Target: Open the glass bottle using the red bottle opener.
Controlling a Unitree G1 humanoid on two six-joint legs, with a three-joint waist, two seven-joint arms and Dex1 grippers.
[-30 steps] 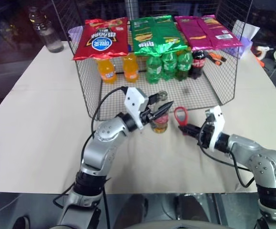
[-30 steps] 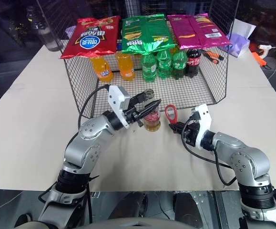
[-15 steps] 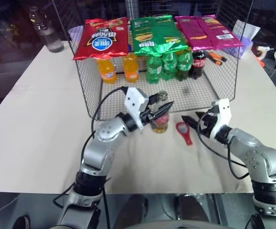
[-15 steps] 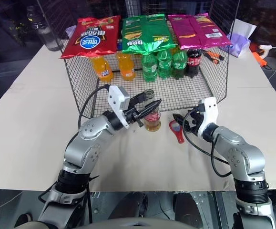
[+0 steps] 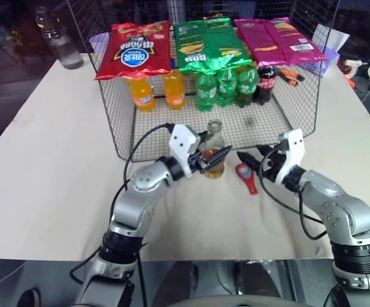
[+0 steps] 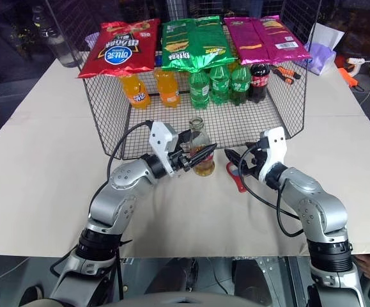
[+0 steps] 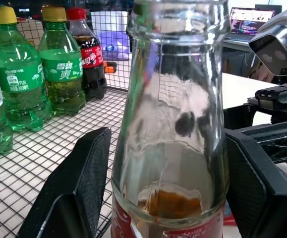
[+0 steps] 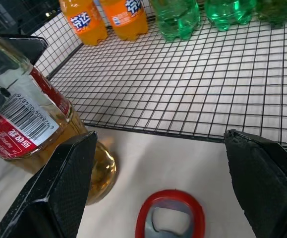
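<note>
The glass bottle (image 5: 214, 152) stands upright on the cream desk (image 5: 57, 160), between the spread black fingers of the left end effector (image 5: 218, 155), which flank it without visibly pressing it. At its 4 o'clock, the flat red bottle opener (image 5: 246, 176) lies released beside the right end effector (image 5: 250, 158), whose textured fingers gape empty. A black wire-mesh rack (image 5: 268, 121) stands at 12 o'clock.

My matt black, finely textured fingers (image 7: 91, 168) flank the glossy clear glass bottle (image 7: 175, 129) with its shiny printed label, near the glossy red bottle opener (image 8: 172, 218), thin wire-mesh rack (image 8: 193, 94), and matt beige tabletop (image 5: 50, 173).
</note>
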